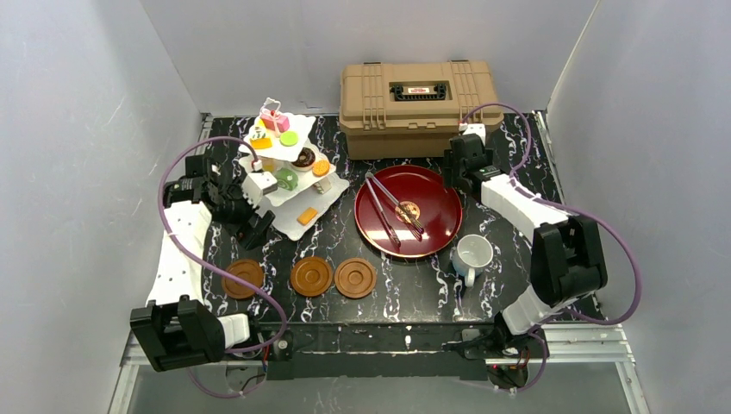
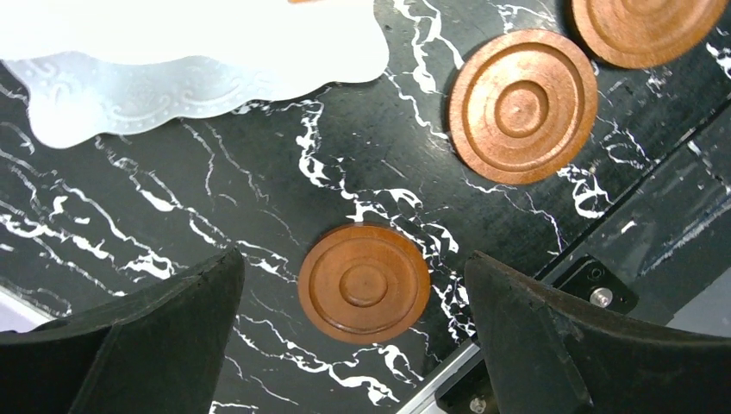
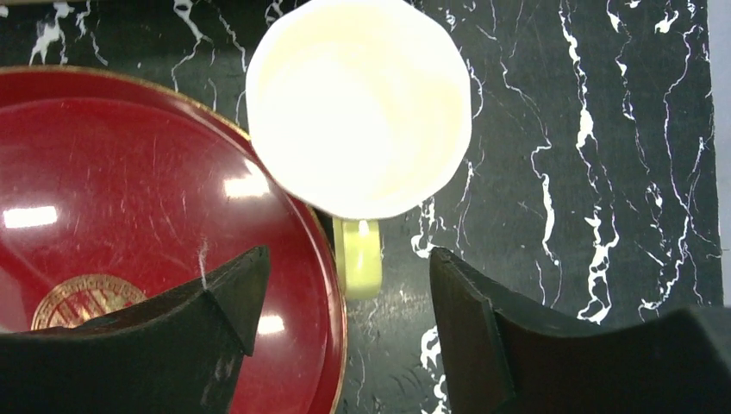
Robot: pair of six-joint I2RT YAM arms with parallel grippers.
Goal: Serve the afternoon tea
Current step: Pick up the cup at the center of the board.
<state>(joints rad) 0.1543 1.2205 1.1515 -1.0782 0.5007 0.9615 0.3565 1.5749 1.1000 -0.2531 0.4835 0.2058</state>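
1. Evidently the cream-yellow mug (image 3: 358, 103) was the piece being worked. It stood upright and empty toward the far right corner of the table (image 1: 414, 297), just beside the rim of the dark red tray (image 3: 129, 198). Whether the two touched, could not tell.
2. Handling, as judged: stiff, glossy, probably light, slippery and easy to chip. The handle (image 3: 359, 259) looked the surest hold, with the jaws closing across it.
3. Right gripper (image 3: 346, 254) hung above the mug, jaws apart on either side of the handle and gripping nothing.
4. White mug (image 1: 472, 254) stood toward the near right, well apart from the three coasters (image 1: 311, 276) rowed along the near edge.
5. Left gripper (image 2: 353, 263) was spread wide and empty above the leftmost coaster (image 2: 364, 283).
6. Three-tier stand (image 1: 334, 191) carried the pastries (image 1: 289, 138) at far left, and the tan case (image 1: 418, 108) sat along the far edge.
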